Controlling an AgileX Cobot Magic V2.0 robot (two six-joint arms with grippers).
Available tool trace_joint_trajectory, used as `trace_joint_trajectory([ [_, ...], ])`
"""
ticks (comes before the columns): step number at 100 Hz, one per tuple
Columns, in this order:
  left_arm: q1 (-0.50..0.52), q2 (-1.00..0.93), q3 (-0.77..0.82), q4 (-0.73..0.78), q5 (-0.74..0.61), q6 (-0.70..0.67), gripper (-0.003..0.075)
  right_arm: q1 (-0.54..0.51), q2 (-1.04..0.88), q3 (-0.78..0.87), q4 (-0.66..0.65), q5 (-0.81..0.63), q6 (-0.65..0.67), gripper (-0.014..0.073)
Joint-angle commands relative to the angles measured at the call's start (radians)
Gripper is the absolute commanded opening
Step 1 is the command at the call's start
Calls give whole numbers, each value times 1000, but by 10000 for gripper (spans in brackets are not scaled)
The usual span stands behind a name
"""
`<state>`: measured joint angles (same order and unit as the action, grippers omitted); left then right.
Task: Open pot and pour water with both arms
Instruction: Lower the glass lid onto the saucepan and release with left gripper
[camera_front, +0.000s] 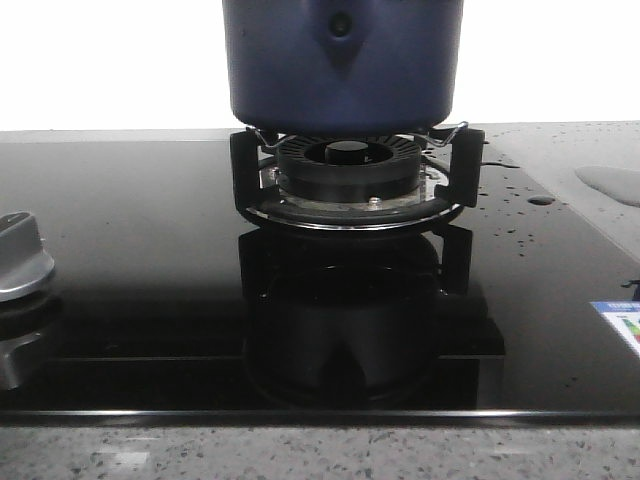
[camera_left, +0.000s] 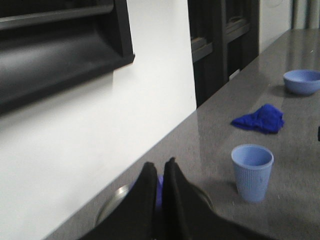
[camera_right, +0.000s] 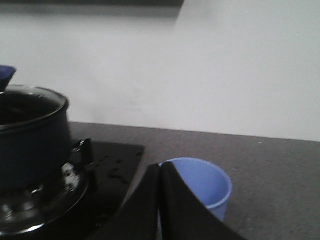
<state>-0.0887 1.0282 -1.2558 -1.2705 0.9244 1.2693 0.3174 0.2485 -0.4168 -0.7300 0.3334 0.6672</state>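
Note:
The navy-blue pot stands on the black burner ring; its top is cut off in the front view. In the right wrist view the pot shows a shiny rim. My left gripper is shut on a blue knob of a metal-rimmed lid. I cannot tell whether the lid rests on the pot. My right gripper is shut and empty, in front of a blue cup. Water lies as drops and a shallow patch right of the burner. Neither gripper shows in the front view.
A silver stove knob sits at the left of the black glass hob. On the grey counter to the right stand the blue cup, a crumpled blue cloth and a blue bowl. A white wall runs behind.

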Motion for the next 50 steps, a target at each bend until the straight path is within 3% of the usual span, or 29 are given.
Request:
trace_joint_trajectory([
  [1,4,-141,141,-24,-112,-19,-20,100,-4,-13,-1,16,-14,-71],
  [14,4,-355,395,-28,-273,-19,-20,203,-4,-13,-1,80,-14,-71],
  [27,4,-524,604,-55,-347,-19,-20,229,-4,-13,-1,73,-12,-71],
  [50,4,-674,751,-70,-393,-19,-20,229,-4,-13,-1,77,-12,-71],
])
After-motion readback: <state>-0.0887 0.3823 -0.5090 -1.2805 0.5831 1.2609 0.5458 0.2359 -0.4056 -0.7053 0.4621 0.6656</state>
